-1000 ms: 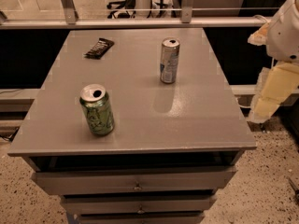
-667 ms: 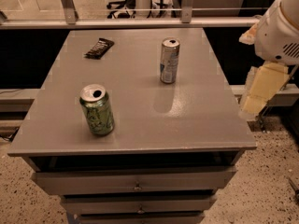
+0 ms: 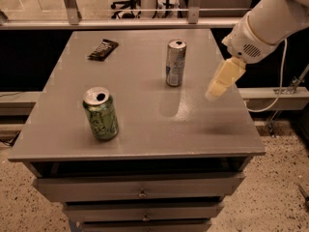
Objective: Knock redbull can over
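Note:
The redbull can [image 3: 175, 63] is slim, silver with blue panels, and stands upright on the grey table [image 3: 140, 124] a little right of the middle, towards the back. My gripper [image 3: 217, 88] hangs from the white arm at the upper right. It is above the table's right part, to the right of the can and apart from it. Its cream-coloured finger points down and to the left.
A wider green can [image 3: 101, 113] stands upright at the front left. A dark snack wrapper [image 3: 103, 49] lies at the back left. Drawers sit under the tabletop. A metal rail runs behind the table. A cable hangs at the right.
The arm has swung left from beyond the table's right edge, and the gripper is now over the tabletop nearer the redbull can. The cans have not moved.

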`<state>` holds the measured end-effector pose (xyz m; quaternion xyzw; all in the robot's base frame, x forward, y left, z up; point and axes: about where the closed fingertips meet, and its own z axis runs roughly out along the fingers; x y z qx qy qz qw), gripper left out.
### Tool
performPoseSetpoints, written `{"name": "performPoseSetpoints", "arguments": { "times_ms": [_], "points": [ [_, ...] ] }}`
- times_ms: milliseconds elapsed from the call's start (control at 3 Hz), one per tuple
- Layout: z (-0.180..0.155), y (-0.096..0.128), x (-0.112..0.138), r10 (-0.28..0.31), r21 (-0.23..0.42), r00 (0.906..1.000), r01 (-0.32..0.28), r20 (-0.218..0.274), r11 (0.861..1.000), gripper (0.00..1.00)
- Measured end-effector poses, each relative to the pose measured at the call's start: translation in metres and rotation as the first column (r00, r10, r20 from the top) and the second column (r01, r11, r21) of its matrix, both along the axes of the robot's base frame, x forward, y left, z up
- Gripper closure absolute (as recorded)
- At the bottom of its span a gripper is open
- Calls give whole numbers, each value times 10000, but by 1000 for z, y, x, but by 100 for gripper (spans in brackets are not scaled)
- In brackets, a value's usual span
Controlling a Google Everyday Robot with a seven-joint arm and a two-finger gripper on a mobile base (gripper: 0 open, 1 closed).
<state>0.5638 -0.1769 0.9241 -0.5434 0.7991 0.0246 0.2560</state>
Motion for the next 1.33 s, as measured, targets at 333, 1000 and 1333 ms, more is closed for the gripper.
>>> {"name": "performPoseSetpoints", "arguments": {
  "times_ms": [333, 1000, 1333],
  "points": [
    [-23, 4, 42, -710, 1057, 9973, 687, 186, 9920, 0],
    [-20, 58, 65, -441, 3835, 9964, 128, 728, 9235, 0],
    [-11, 86, 62, -148, 4702, 9955, -310, 933, 8820, 0]
  ]
}}
